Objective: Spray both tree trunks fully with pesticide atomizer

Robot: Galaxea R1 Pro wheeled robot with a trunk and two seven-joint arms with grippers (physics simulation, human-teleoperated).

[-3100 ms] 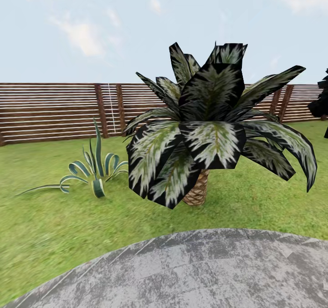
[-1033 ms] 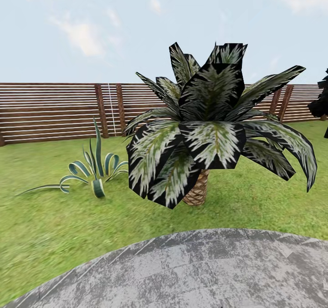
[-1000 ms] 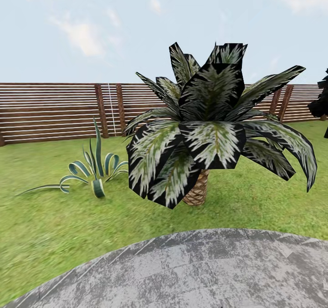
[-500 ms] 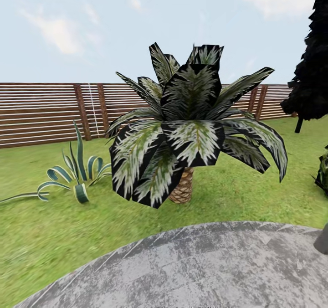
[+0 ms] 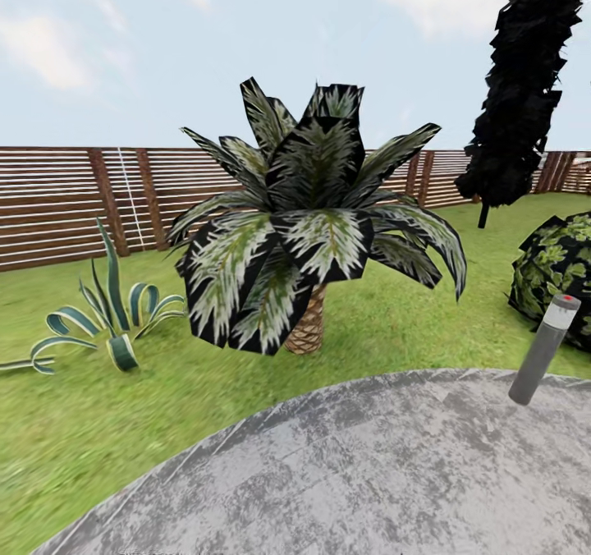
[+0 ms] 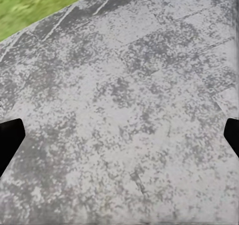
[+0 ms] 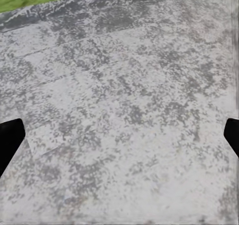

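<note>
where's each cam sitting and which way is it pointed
Head view: on the robot's head, facing across the stone paving to a short palm, lawn and fence.
Left wrist view: near the left gripper, aimed down at paving; fingertips at the frame edges.
Right wrist view: near the right gripper, likewise.
Shared: all three show the grey paving and grass.

Left gripper (image 6: pixel 119 135): black fingertips (image 6: pixel 10 140) at opposite frame edges, jaws spread wide, nothing between (pointing down). Right gripper (image 7: pixel 119 135): same pose, fingertips (image 7: pixel 10 140) wide apart, nothing held.
</note>
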